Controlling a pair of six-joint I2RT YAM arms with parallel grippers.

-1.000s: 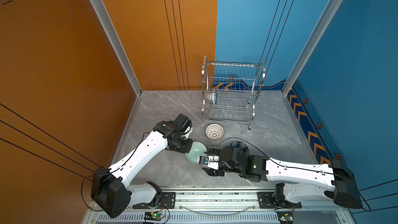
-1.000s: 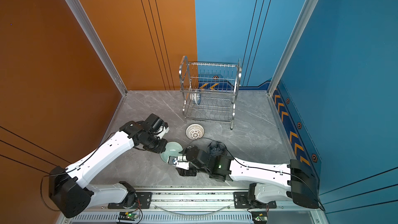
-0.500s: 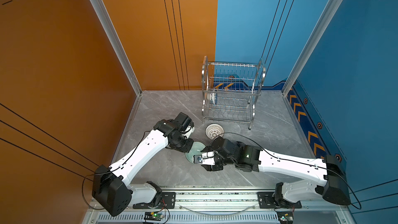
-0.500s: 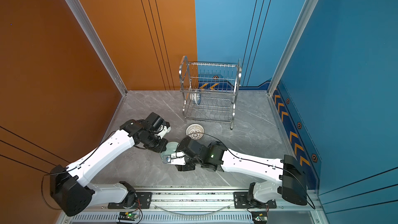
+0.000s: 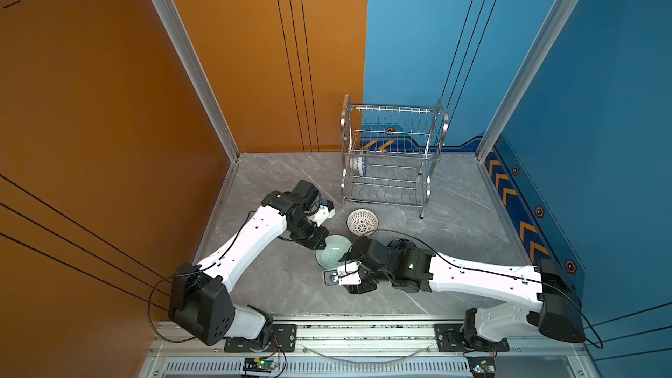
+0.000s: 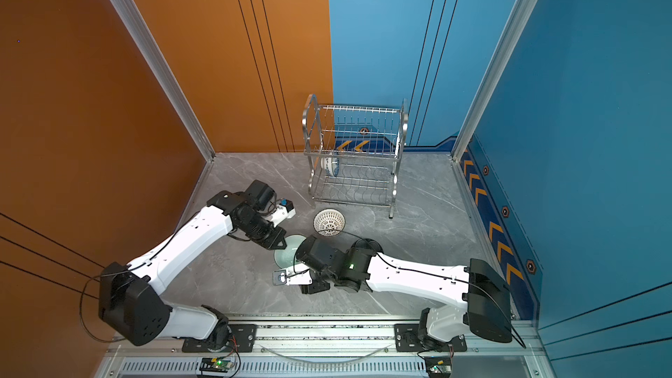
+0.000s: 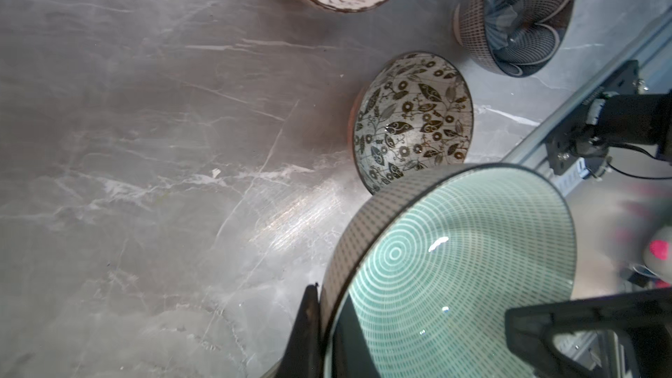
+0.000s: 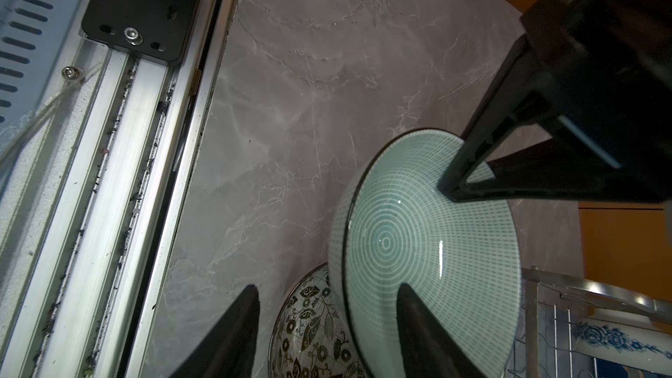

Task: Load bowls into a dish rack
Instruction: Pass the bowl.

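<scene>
Left gripper (image 7: 411,301): my fingers are pinched tight on the wall of the pale mint green bowl (image 7: 436,267), one finger (image 7: 309,325) outside and the other inside.
Right gripper (image 8: 327,287): my fingers stand apart, straddling the opposite rim of the same bowl. One is over its inside and the other is clear of the wall.
Mint bowl: tilted, between my two grippers, near the front of the grey table (image 5: 272,285).
Wrist views only: the black-and-white leaf-patterned bowl (image 7: 411,121) sits upright just beside the mint bowl. In both top views my right arm (image 5: 472,278) covers it.
Top views only: the whole dish rack (image 5: 391,161) stands at the far side, well apart from both grippers. The white lattice bowl (image 5: 362,221) lies between it and the mint bowl.
Navy petal bowl (image 7: 516,16): plain in the left wrist view. In a top view only a sliver shows behind my right arm.
Rack contents: the blue-floral bowl (image 5: 358,167) stands on edge in the lower tier, at the left end. The right wrist view catches only part of it.
</scene>
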